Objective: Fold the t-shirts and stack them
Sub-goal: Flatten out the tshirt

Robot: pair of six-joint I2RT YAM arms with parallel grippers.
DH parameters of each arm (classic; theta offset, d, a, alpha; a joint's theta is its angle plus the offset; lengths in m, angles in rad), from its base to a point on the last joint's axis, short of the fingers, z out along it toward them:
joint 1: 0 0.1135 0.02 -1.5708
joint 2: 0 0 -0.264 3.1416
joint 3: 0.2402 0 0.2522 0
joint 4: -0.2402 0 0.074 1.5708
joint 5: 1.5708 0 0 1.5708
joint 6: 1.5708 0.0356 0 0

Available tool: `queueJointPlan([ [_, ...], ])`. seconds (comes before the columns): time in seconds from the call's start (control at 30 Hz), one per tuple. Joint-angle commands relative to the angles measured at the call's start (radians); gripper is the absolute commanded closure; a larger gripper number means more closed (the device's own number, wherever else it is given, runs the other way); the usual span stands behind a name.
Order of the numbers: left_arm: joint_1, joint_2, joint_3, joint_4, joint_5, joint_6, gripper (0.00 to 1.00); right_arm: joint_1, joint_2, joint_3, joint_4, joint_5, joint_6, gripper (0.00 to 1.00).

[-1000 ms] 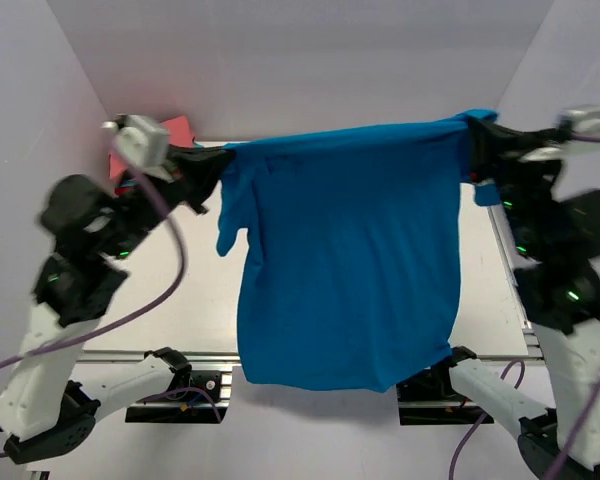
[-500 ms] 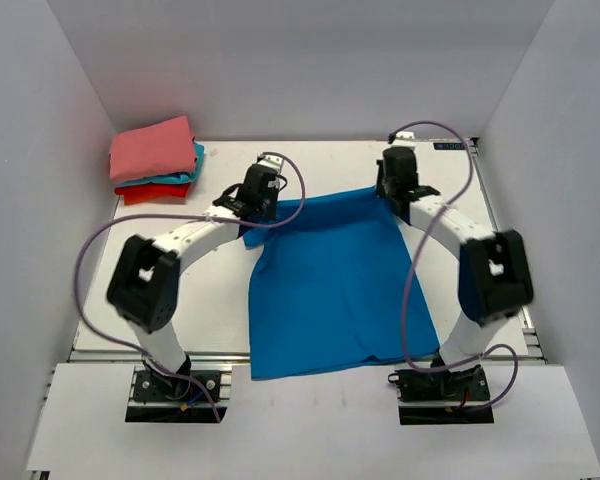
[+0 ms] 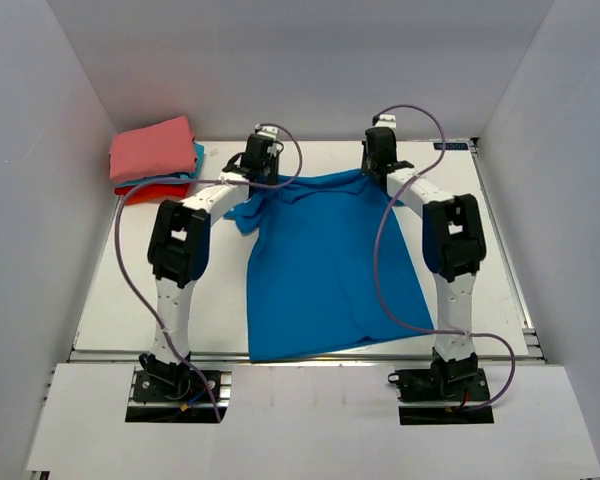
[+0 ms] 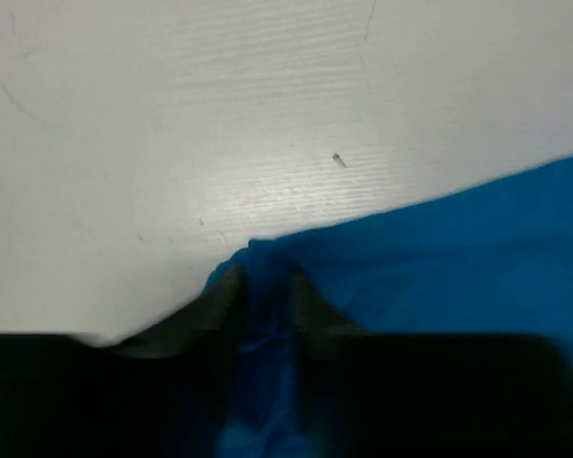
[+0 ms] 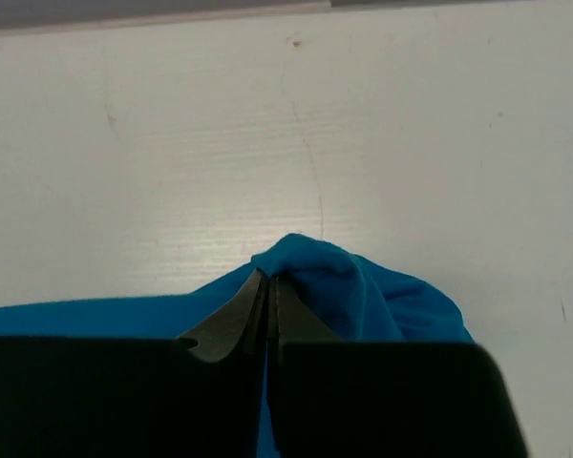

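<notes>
The royal-blue t-shirt (image 3: 325,265) lies spread on the white table, its hem near the front edge and its top edge raised toward the back. My left gripper (image 3: 259,170) is moving above the table at the shirt's far left corner. In the left wrist view the left gripper (image 4: 265,277) has its jaws parted, with bunched blue t-shirt (image 4: 439,248) lying in the gap. My right gripper (image 3: 378,166) is at the far right corner. In the right wrist view the right gripper (image 5: 270,279) pinches a raised fold of the blue t-shirt (image 5: 363,296). A folded pile sits at the back left: salmon-pink t-shirt (image 3: 152,148) over teal (image 3: 196,156) and red (image 3: 150,191).
Both arms reach far forward over the table (image 3: 130,270), flanking the blue shirt. White walls enclose the left, back and right sides. A metal rail (image 3: 500,345) runs along the table's front edge.
The shirt hung stretched in the air between both grippers, then came down and was drawn toward the back. It now lies mostly on the table, its far edge still raised, and the left jaws have parted.
</notes>
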Motion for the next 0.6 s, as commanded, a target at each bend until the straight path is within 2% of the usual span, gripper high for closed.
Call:
queueJointPlan([
  [0.0, 0.032, 0.092, 0.210, -0.059, 0.027, -0.003, 0.45, -0.017, 0.092, 0.129, 0.013, 0.008, -0.013, 0.94],
  [0.03, 0.044, 0.129, 0.263, -0.120, 0.001, -0.003, 0.07, -0.018, 0.121, 0.168, 0.013, 0.007, -0.019, 0.82],
  [0.07, 0.045, 0.193, 0.310, -0.139, -0.011, -0.017, 0.00, -0.021, 0.136, 0.192, 0.012, -0.010, -0.022, 0.70],
  [0.1, 0.060, 0.218, 0.400, -0.161, -0.023, -0.030, 0.00, -0.029, 0.152, 0.218, 0.006, -0.024, -0.028, 0.47],
  [0.17, 0.089, 0.250, 0.472, -0.207, -0.033, -0.064, 0.00, -0.034, 0.178, 0.316, -0.040, -0.042, -0.028, 0.29],
  [0.2, 0.089, 0.250, 0.510, -0.207, -0.024, -0.064, 0.00, -0.034, 0.175, 0.340, -0.062, -0.050, -0.040, 0.12],
  [0.27, 0.115, 0.224, 0.510, -0.206, 0.022, -0.077, 0.00, -0.035, 0.126, 0.333, -0.088, -0.084, -0.059, 0.10],
  [0.3, 0.115, 0.200, 0.462, -0.192, 0.039, -0.077, 0.00, -0.031, 0.083, 0.297, -0.108, -0.093, -0.057, 0.10],
  [0.47, 0.094, -0.021, 0.227, -0.129, 0.090, -0.048, 0.00, -0.032, -0.185, 0.008, -0.149, -0.189, 0.002, 0.10],
  [0.5, 0.094, -0.049, 0.195, -0.129, 0.120, -0.047, 0.00, -0.031, -0.216, -0.027, -0.160, -0.196, 0.008, 0.10],
  [0.53, 0.084, -0.075, 0.165, -0.129, 0.140, -0.034, 0.00, -0.031, -0.309, -0.132, -0.172, -0.196, 0.030, 0.10],
  [0.57, 0.075, -0.121, 0.101, -0.139, 0.218, -0.021, 0.00, -0.028, -0.337, -0.165, -0.207, -0.214, 0.054, 0.10],
])
